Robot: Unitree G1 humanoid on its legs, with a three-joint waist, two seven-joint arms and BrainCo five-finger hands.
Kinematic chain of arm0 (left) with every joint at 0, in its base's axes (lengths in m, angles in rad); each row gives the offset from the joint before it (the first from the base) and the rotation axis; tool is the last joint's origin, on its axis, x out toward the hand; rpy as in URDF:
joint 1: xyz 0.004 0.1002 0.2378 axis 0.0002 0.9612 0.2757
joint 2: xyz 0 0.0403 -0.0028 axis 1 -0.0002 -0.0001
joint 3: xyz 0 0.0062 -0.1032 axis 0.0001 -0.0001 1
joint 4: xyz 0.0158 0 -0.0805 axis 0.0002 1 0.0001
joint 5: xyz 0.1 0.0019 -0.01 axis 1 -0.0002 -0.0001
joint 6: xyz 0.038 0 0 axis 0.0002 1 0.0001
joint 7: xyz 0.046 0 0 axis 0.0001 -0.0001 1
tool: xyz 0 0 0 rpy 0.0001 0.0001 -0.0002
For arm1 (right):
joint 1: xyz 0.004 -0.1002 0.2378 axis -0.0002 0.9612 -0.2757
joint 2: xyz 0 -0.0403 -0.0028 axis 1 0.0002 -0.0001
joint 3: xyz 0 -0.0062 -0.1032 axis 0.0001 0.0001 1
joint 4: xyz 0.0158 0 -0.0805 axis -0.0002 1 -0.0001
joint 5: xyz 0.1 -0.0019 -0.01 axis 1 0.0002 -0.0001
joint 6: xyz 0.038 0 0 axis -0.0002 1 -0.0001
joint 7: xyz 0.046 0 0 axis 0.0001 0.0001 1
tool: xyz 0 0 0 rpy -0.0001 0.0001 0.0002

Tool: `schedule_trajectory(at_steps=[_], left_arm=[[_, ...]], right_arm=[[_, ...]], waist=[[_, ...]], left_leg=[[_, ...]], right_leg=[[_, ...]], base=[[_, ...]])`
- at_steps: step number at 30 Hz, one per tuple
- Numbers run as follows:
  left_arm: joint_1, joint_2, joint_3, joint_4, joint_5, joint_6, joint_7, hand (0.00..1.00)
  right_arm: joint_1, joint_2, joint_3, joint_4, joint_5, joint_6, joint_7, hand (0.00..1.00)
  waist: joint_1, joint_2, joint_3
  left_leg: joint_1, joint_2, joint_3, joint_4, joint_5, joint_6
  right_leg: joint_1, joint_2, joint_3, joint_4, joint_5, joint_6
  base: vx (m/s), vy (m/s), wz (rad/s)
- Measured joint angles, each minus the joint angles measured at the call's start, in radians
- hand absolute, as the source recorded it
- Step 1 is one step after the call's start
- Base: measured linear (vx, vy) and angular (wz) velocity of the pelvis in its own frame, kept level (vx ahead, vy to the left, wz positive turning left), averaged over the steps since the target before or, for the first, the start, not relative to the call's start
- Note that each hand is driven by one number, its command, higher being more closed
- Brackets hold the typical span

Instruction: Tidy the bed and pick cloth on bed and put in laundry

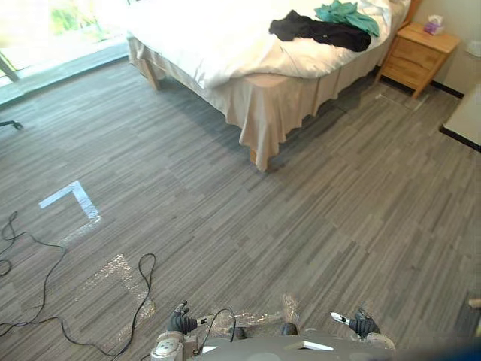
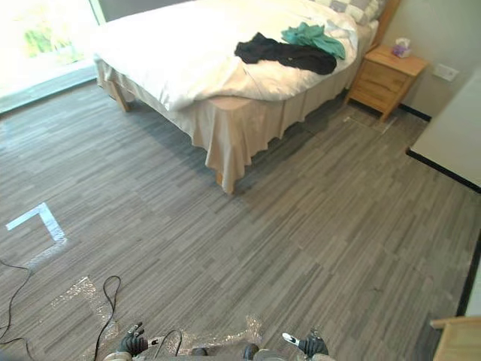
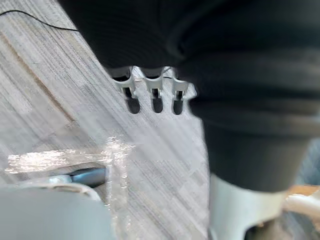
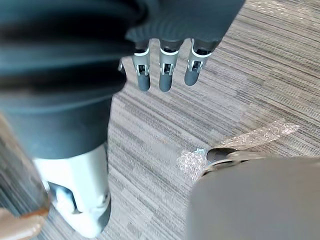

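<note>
A black cloth (image 1: 322, 31) and a green cloth (image 1: 347, 15) lie on the white bedding of the bed (image 1: 225, 45) at the far side of the room. My left hand (image 1: 180, 323) hangs low at the bottom of the eye views, far from the bed, its fingers (image 3: 156, 97) straight and holding nothing. My right hand (image 1: 362, 323) hangs at the bottom right, its fingers (image 4: 165, 75) also straight and empty above the floor.
A wooden nightstand (image 1: 418, 54) with a small purple box stands right of the bed. White tape marks (image 1: 75, 199) and shiny patches lie on the grey plank floor. A bright window runs along the far left. A pale furniture edge (image 2: 455, 342) shows at the lower right.
</note>
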Motion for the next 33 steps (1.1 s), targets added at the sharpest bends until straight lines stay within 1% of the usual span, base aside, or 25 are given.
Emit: schedule_trajectory(at_steps=[3,5,7,9,10,11,12,14,15,17,18,19,20,21,22,23,25,26,27,28,29,30,31,32,33], left_arm=[[-0.004,0.005,0.005,0.001,0.001,0.000,0.000,0.00],[-0.018,-0.001,0.009,0.003,0.001,0.000,0.001,0.00],[-0.040,-0.017,0.007,0.003,0.020,-0.001,0.000,0.00],[-0.062,-0.030,0.011,0.005,0.034,-0.001,0.001,0.00],[-0.077,-0.045,0.037,0.012,0.038,-0.003,0.000,0.00],[-0.083,-0.061,0.067,0.015,0.039,-0.003,0.001,0.00],[-0.083,-0.103,0.108,0.021,0.051,-0.007,0.001,0.00],[-0.090,-0.136,0.119,0.008,0.075,-0.028,-0.001,0.00],[-0.091,-0.144,0.135,0.005,0.075,-0.028,0.000,0.00],[-0.085,-0.158,0.166,-0.027,0.072,-0.027,0.005,0.00],[-0.083,-0.161,0.165,-0.052,0.072,-0.027,0.008,0.00],[-0.085,-0.165,0.163,-0.065,0.071,-0.027,0.014,0.00],[-0.087,-0.167,0.160,-0.086,0.070,-0.028,0.020,0.00],[-0.089,-0.165,0.145,-0.094,0.061,-0.033,0.022,0.00],[-0.091,-0.165,0.143,-0.097,0.054,-0.039,0.022,0.00],[-0.100,-0.158,0.139,-0.107,0.050,-0.042,0.027,0.00],[-0.106,-0.147,0.115,-0.116,0.031,-0.045,0.040,0.00],[-0.109,-0.144,0.109,-0.118,0.026,-0.047,0.041,0.00],[-0.110,-0.143,0.106,-0.118,0.020,-0.048,0.041,0.00],[-0.110,-0.145,0.105,-0.117,0.016,-0.050,0.041,0.00],[-0.102,-0.152,0.096,-0.108,0.015,-0.050,0.041,0.00],[-0.088,-0.149,0.082,-0.095,0.016,-0.046,0.038,0.00],[-0.094,-0.144,0.082,-0.093,0.015,-0.045,0.038,0.00],[-0.093,-0.118,0.088,-0.095,0.015,-0.047,0.039,0.00],[-0.092,-0.111,0.089,-0.093,0.016,-0.045,0.039,0.00]], right_arm=[[-0.002,0.006,-0.012,0.001,0.002,0.000,0.000,0.00],[-0.005,0.007,-0.042,0.001,0.002,0.000,-0.001,0.00],[-0.002,-0.004,-0.043,0.001,0.002,0.001,-0.001,0.00],[-0.006,-0.001,-0.045,-0.006,0.002,0.000,-0.004,0.00],[0.002,0.006,-0.045,-0.012,0.002,0.000,-0.004,0.00],[0.015,0.005,-0.046,-0.015,0.002,0.000,-0.003,0.00],[0.016,-0.015,-0.047,-0.021,0.001,0.001,-0.002,0.00],[0.013,-0.017,-0.054,-0.021,0.000,0.001,-0.001,0.00],[0.016,-0.014,-0.059,-0.019,0.000,0.003,0.000,0.00],[0.032,-0.010,-0.048,-0.027,-0.001,0.002,-0.003,0.00],[0.035,-0.015,-0.035,-0.031,-0.002,0.001,-0.006,0.00],[0.035,-0.019,-0.022,-0.033,-0.002,0.000,-0.010,0.00],[0.033,-0.023,0.009,-0.043,-0.002,-0.002,-0.014,0.00],[0.024,-0.026,0.029,-0.040,-0.006,-0.002,-0.018,0.00],[0.007,-0.030,0.041,-0.029,-0.020,-0.001,-0.021,0.00],[-0.033,-0.028,0.059,-0.002,-0.036,0.000,-0.022,0.00],[-0.079,-0.013,0.076,0.018,-0.047,0.000,-0.022,0.00],[-0.093,-0.001,0.076,0.020,-0.053,0.000,-0.022,0.00],[-0.102,0.013,0.077,0.016,-0.067,-0.001,-0.022,0.00],[-0.099,0.018,0.077,0.009,-0.071,-0.001,-0.022,0.00],[-0.084,0.019,0.083,-0.002,-0.081,0.000,-0.022,0.00],[-0.076,0.025,0.089,-0.010,-0.088,0.000,-0.028,0.00],[-0.076,0.030,0.091,-0.007,-0.090,0.001,-0.029,0.00],[-0.069,0.052,0.096,-0.005,-0.099,0.000,-0.030,0.00],[-0.066,0.057,0.094,-0.007,-0.100,-0.001,-0.031,0.00]], waist=[[-0.014,0.000,0.004],[-0.021,0.015,0.015],[-0.028,0.039,0.023],[-0.030,0.030,0.025],[-0.033,0.016,0.028],[-0.034,0.018,0.031],[-0.034,0.051,0.027],[-0.044,0.063,0.027],[-0.045,0.064,0.027],[-0.039,0.062,0.026],[-0.025,0.059,0.028],[-0.014,0.056,0.027],[-0.010,0.045,0.026],[0.005,0.034,0.015],[0.018,0.028,0.016],[0.041,0.020,0.020],[0.067,0.016,0.023],[0.070,0.014,0.024],[0.069,0.012,0.025],[0.069,0.013,0.024],[0.071,0.042,0.012],[0.074,0.068,-0.006],[0.069,0.049,-0.010],[0.076,0.003,-0.030],[0.082,-0.009,-0.042]], left_leg=[[0.007,0.020,0.038,0.018,-0.026,-0.005],[0.014,0.070,0.041,0.035,-0.056,-0.036],[0.018,0.153,0.050,0.037,-0.070,-0.076],[0.023,0.198,0.070,0.032,-0.080,-0.125],[0.043,0.205,0.094,0.023,-0.087,-0.146],[0.075,0.218,0.108,0.022,-0.101,-0.167],[0.111,0.262,0.147,0.014,-0.086,-0.148],[0.104,0.303,0.174,0.055,0.091,-0.163],[0.086,0.327,0.169,0.111,0.142,-0.151],[-0.021,0.432,0.113,0.420,0.281,-0.035],[-0.065,0.459,0.081,0.571,0.288,-0.025],[-0.109,0.462,0.059,0.679,0.273,-0.038],[-0.175,0.442,0.013,0.805,0.205,-0.088],[-0.236,0.412,0.001,0.880,0.133,-0.105],[-0.272,0.385,0.007,0.912,0.074,-0.103],[-0.336,0.335,0.010,0.925,-0.028,-0.094],[-0.407,0.262,0.027,0.826,-0.107,-0.086],[-0.427,0.227,0.040,0.749,-0.117,-0.077],[-0.448,0.166,0.049,0.582,-0.108,-0.064],[-0.451,0.130,0.069,0.446,-0.057,-0.045],[-0.456,0.108,0.104,0.269,0.100,-0.013],[-0.456,0.118,0.206,0.221,0.208,0.143],[-0.461,0.104,0.216,0.223,0.207,0.137],[-0.465,0.079,0.344,0.214,0.196,0.147],[-0.460,0.077,0.442,0.206,0.152,0.150]], right_leg=[[-0.087,-0.059,-0.110,0.150,-0.048,-0.030],[-0.104,-0.081,-0.161,0.101,-0.045,-0.030],[-0.142,-0.079,-0.186,-0.066,0.036,0.006],[-0.239,-0.129,-0.189,-0.118,0.128,0.032],[-0.269,-0.169,-0.195,-0.146,0.176,0.039],[-0.276,-0.190,-0.224,-0.126,0.261,0.014],[-0.300,-0.172,-0.247,-0.032,0.227,-0.053],[-0.316,-0.153,-0.254,0.054,0.143,-0.090],[-0.296,-0.135,-0.257,0.052,0.117,-0.101],[-0.186,-0.073,-0.266,-0.009,0.061,-0.128],[-0.135,-0.047,-0.258,-0.047,0.056,-0.134],[-0.091,-0.025,-0.242,-0.082,0.057,-0.134],[-0.029,-0.002,-0.229,-0.144,0.057,-0.135],[0.012,0.017,-0.200,-0.193,0.057,-0.135],[0.040,0.029,-0.168,-0.224,0.058,-0.136],[0.079,0.041,-0.122,-0.258,0.058,-0.136],[0.118,0.044,-0.070,-0.276,0.058,-0.136],[0.137,0.040,-0.055,-0.286,0.057,-0.135],[0.175,0.027,-0.046,-0.303,0.047,-0.117],[0.202,0.022,-0.047,-0.313,0.028,-0.089],[0.241,0.039,-0.047,-0.329,-0.001,-0.062],[0.288,0.060,-0.057,-0.333,-0.050,-0.032],[0.298,0.043,-0.063,-0.331,-0.051,-0.032],[0.298,0.008,-0.087,-0.331,-0.056,-0.018],[0.299,0.003,-0.104,-0.332,-0.059,-0.013]], base=[[-0.01,-0.070,-0.48],[0.11,-0.155,-0.28],[0.24,-0.259,-0.21],[0.32,-0.303,-0.29],[0.36,-0.325,-0.27],[0.45,-0.346,-0.35],[0.50,-0.343,-0.36],[0.57,-0.434,-0.22],[0.57,-0.486,-0.07],[0.61,-0.466,-0.13],[0.56,-0.403,-0.33],[0.53,-0.364,-0.46],[0.59,-0.388,-0.54],[0.48,-0.278,-0.64],[0.52,-0.219,-0.99],[0.43,-0.124,-1.08],[0.37,-0.039,-1.09],[0.41,0.045,-0.93],[0.50,0.091,-0.71],[0.43,0.114,-0.63],[0.57,0.221,-0.29],[0.48,0.205,0.03],[0.47,0.213,0.48],[0.31,0.153,0.55],[0.38,0.197,0.71]])
